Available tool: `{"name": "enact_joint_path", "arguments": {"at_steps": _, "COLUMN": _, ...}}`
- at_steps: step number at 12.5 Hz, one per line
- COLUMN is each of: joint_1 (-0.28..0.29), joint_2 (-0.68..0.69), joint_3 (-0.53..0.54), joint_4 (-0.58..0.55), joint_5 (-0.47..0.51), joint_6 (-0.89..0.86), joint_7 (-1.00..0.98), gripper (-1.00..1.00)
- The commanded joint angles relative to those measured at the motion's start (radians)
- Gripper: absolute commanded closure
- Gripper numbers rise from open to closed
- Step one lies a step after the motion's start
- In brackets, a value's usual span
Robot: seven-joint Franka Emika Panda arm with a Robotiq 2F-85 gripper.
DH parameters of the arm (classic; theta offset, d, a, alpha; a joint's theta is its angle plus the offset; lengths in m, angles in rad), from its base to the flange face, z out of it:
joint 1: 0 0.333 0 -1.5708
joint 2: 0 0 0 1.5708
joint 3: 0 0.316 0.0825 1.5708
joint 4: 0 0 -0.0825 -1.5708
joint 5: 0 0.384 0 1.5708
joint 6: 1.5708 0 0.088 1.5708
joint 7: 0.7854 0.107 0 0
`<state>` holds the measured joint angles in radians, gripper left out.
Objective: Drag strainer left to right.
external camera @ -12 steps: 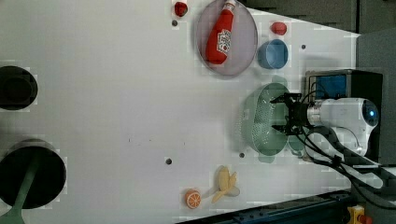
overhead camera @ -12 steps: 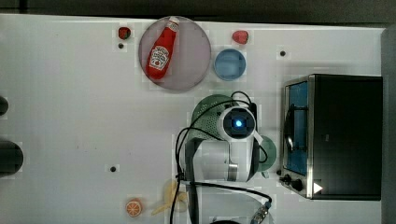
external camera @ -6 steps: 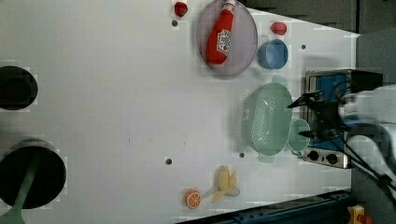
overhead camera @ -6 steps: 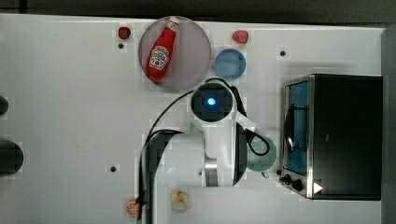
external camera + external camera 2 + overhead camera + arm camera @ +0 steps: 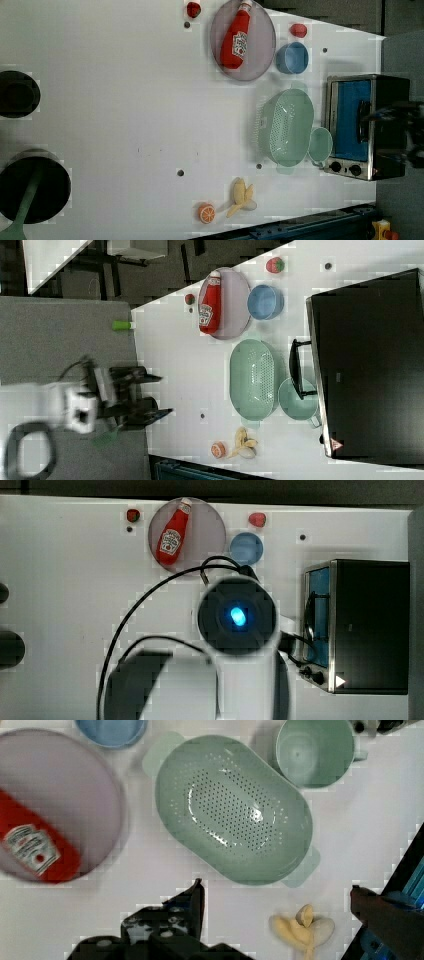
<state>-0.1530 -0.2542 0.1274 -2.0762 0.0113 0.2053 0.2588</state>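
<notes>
- One strainer (image 5: 286,127), an oval pale mint plastic tub with a hole-dotted bottom, sits on the white counter (image 5: 125,100) between the grey-purple plate (image 5: 260,60) and the toaster oven (image 5: 367,127).
- Two round cups: a mint one (image 5: 320,145) touching the strainer's rim, a blue one (image 5: 292,57) beside the plate.
- One glossy red ketchup bottle (image 5: 236,37) lies on the plate.
- One gripper (image 5: 157,395) hangs well apart from the strainer, jaws spread, grasping nothing.
</notes>
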Motion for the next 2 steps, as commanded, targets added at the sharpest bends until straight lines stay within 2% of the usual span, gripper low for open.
{"name": "enact_joint_path", "arguments": {"at_steps": 1, "joint_1": -0.015, "joint_2": -0.042, "joint_3": -0.031, "joint_4": 0.039, "joint_5": 0.021, "joint_6": -0.094, "joint_7": -0.200, "gripper": -1.00}}
{"name": "enact_joint_path", "arguments": {"at_steps": 2, "joint_1": -0.015, "joint_2": -0.056, "joint_3": -0.030, "joint_4": 0.051, "joint_5": 0.021, "joint_6": -0.132, "joint_7": -0.213, "gripper": -1.00}}
